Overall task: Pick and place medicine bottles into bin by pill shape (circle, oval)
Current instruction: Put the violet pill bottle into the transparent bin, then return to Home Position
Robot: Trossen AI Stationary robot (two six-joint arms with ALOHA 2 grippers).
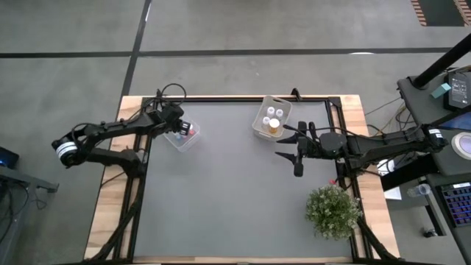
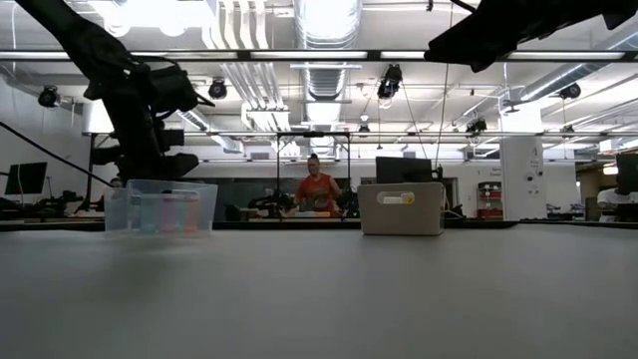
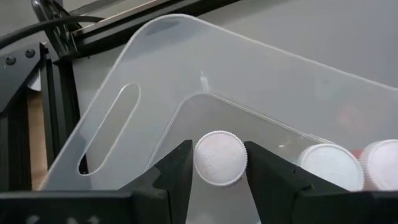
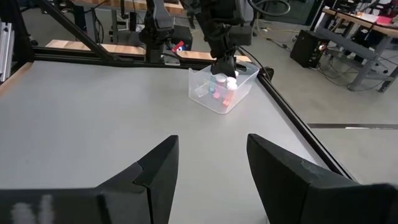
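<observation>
Left gripper is closed on a white-capped medicine bottle and hangs over the clear bin at the far left of the table. In the left wrist view the 2 fingers press the cap from both sides, and the bottle is above the bin's floor, inside its walls. 2 more white caps already lie in this bin, with something pink beside them.

Right gripper waits with its fingers spread and nothing between them, just beside the second bin at the far middle, which holds 3 white-capped bottles and 1 amber one. A green plant stands at the near right corner.

I judge that the step in hand is the placing of this bottle into the left bin. The next move calls for lowering a little and opening the fingers, so the bottle drops clear of the caps beside it. No bottle shows loose on the table, so the sorting seems near its end.
</observation>
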